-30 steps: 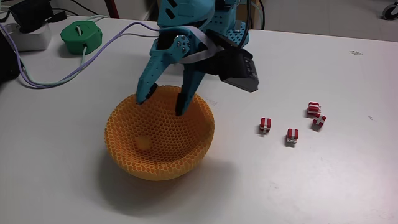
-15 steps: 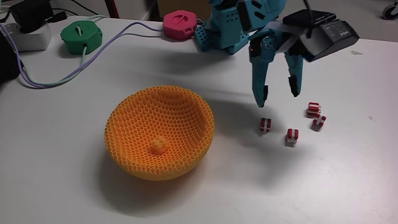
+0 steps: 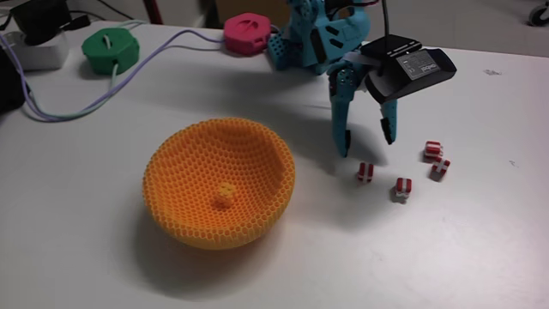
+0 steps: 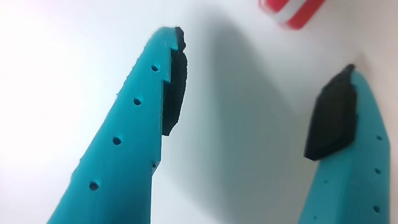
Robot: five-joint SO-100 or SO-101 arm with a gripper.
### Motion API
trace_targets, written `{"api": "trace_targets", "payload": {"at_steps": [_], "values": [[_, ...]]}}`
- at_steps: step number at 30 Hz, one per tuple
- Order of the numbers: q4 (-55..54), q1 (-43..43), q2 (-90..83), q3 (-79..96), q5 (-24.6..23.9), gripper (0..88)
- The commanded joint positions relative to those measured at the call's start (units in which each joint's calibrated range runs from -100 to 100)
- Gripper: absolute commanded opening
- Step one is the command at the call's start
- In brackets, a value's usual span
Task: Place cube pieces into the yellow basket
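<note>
matt honeycomb-mesh plastic basket (image 3: 171, 184), smooth matt white table (image 3: 480, 249)

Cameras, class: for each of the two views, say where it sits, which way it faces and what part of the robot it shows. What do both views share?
Fixed view: in front of the table, raised, looking down across it; shows the teal arm, open gripper, yellow basket.
Wrist view: on the gripper, looking along its fingers at the table.
Shared: the gripper and, probably, one red cube.
</note>
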Motion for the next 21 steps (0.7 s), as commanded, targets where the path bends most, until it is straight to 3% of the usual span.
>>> {"api": "trace_targets", "payload": {"at_steps": [1, 21], "values": [[-4.05, 1.86, 3.55, -1.20, 0.24, 33.6], [-5.78, 2.70, 26.84, -18.44, 0.15, 27.8]]}}
